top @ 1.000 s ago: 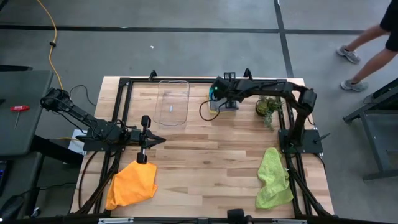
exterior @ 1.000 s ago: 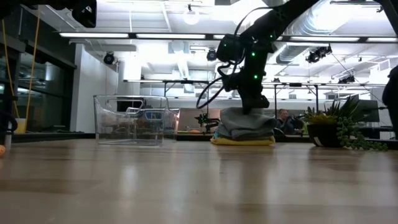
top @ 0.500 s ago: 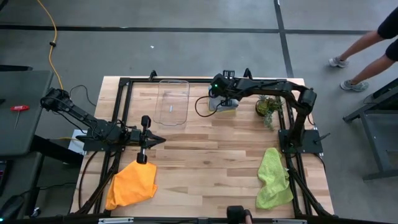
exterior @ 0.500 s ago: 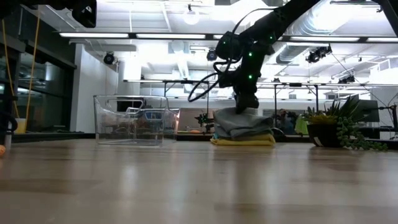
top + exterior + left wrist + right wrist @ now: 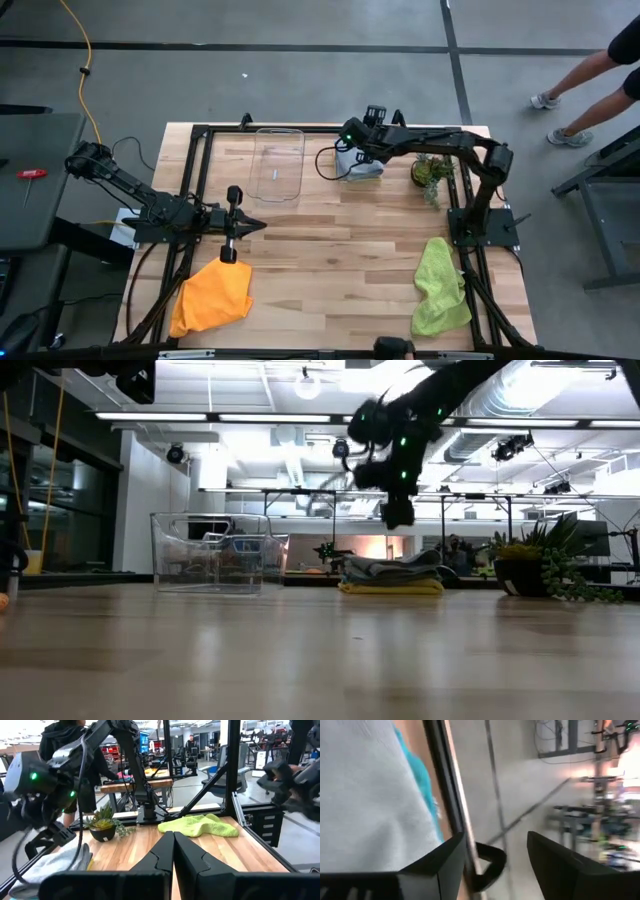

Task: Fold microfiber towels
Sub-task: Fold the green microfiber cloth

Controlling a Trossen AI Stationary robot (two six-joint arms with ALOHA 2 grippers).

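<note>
Right gripper (image 5: 398, 512) hangs clear above the folded towel stack (image 5: 392, 574) at the desk's far edge, fingers apart and empty. Left gripper (image 5: 229, 222) waits mid-left, fingers together. Orange towel (image 5: 212, 296) and lime towel (image 5: 440, 285) lie crumpled at the near corners, open desk (image 5: 330, 250) between.

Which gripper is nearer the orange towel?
Left. The left gripper, fingers shut, hangs high up just behind the orange towel at the table's front left. The right gripper, fingers open, is far off over the folded stack at the back.
</note>
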